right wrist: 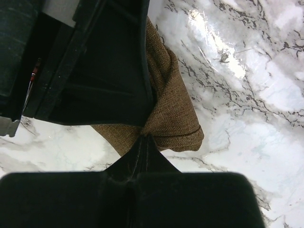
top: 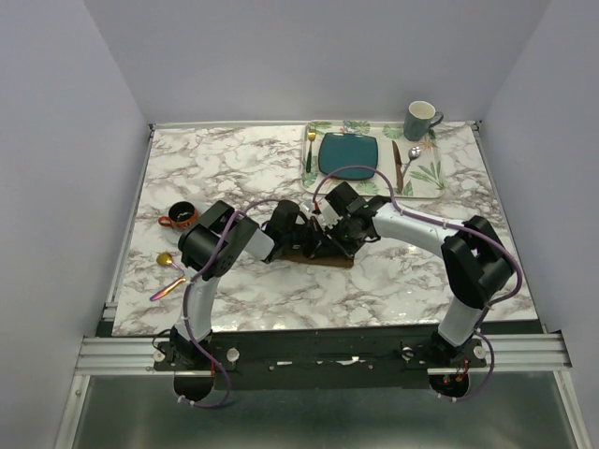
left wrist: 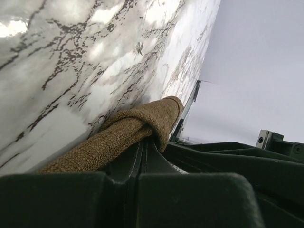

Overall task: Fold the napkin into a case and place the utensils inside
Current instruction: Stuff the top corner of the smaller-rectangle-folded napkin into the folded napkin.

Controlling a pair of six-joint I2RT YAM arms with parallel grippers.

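Utensil (top: pixel 168 277), golden bowl, iridescent handle, lies near-left on tabletop (top: pixel 402 281), well apart from work. Mid-tabletop, left gripper (left wrist: pixel 148 144) and right gripper (right wrist: pixel 142 138), each pressed together, pinching bunched fold of brown napkin (right wrist: pixel 176 111). Best handling, judged: lift both pinches level, move together, keep cloth taut, lay edge flat before release. Uneven pull risks skewed pocket. Beyond: placemat (top: pixel 426 178), teal plate (top: pixel 348 155).

Soft, even overhead light fills the top view; the marble bench (top: pixel 234 168) is bright with faint shadows. In the wrist views white glare streaks the glossy bench, the napkin (right wrist: pixel 175 107) weave is sharp, and the left gripper (left wrist: pixel 147 142) and right gripper (right wrist: pixel 141 140) loom dark and blurred.
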